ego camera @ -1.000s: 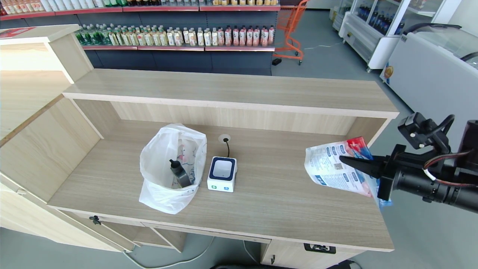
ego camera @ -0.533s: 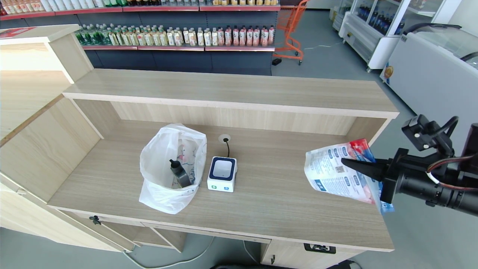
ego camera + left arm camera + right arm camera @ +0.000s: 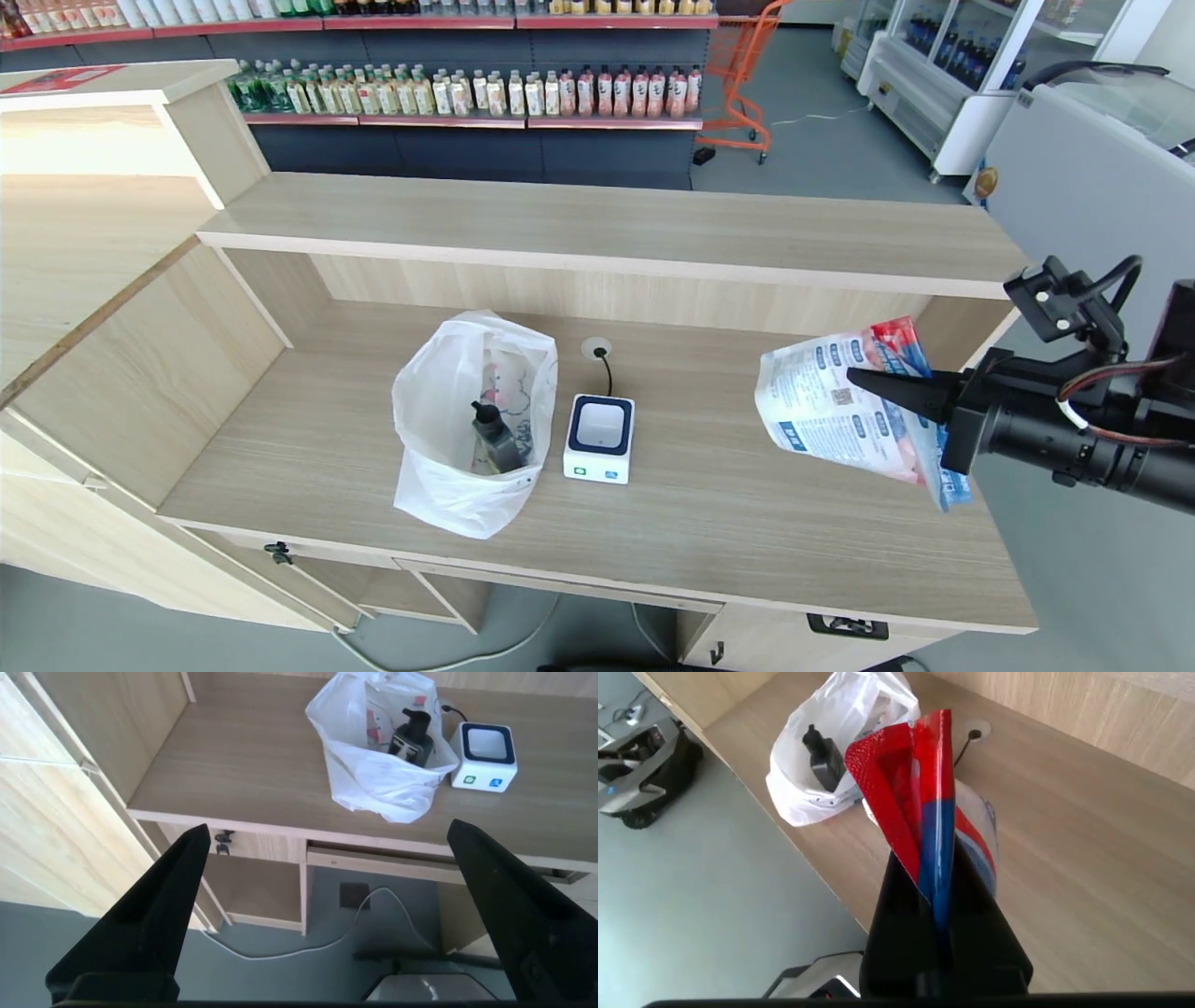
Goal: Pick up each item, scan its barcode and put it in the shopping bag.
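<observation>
Right arm reaches in level, its right gripper (image 3: 864, 381) clamped tight on the red, white and blue printed pouch (image 3: 840, 411). The pouch is over the pale wooden counter's (image 3: 709, 504) right end, apparently clear of it. Left gripper (image 3: 327, 829) gapes wide, empty, off the front edge. White plastic shopping bag (image 3: 439, 467) with a dark pump bottle (image 3: 495, 439) sits just beside the white-and-navy box scanner (image 3: 598, 437).

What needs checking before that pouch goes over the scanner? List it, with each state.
1. Grip: right gripper shut on the pouch: ok.
2. Clearance: pouch held off the counter: ok.
3. Barcode turned toward the scanner: cannot tell.
4. Window of the scanner uncovered: ok.
5. Mouth of the shopping bag open, room beside the bottle: ok.
6. Path: left gripper open, back from the counter: ok.
</observation>
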{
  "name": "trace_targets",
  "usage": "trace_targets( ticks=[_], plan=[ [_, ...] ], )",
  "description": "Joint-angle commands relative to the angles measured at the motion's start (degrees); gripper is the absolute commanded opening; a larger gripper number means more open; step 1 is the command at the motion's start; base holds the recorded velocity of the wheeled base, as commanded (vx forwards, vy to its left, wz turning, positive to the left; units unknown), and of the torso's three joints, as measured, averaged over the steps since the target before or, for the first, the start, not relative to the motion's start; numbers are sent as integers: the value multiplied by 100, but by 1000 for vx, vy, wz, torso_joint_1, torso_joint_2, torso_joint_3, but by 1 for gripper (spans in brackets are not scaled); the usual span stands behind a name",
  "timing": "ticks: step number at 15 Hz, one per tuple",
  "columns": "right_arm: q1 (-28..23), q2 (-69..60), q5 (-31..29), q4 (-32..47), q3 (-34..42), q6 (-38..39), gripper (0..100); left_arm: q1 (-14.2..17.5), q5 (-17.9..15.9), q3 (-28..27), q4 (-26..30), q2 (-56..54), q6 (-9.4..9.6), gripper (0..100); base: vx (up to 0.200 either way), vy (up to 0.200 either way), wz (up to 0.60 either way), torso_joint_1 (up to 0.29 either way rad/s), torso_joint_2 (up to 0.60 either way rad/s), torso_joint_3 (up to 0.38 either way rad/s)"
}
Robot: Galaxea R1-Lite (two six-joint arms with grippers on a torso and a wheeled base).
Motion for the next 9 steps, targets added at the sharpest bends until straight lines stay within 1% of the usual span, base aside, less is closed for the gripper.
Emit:
trace_targets(
  ticks=[1, 5, 9],
  plan=[
    [3, 206, -3, -6, -109, -1, 0, 4, 1, 0, 0, -2, 1, 100, 0, 200, 0, 2, 2, 2],
    [-6, 514, -21, -6, -390, -10, 0, 4, 1, 0, 0, -2, 10, 100, 0, 200, 0, 5, 1, 4],
    [-6, 549, -12, 11, -372, -10, 0, -4, 1, 0, 0, -2, 1, 100, 0, 0, 0, 0, 0, 0]
  ],
)
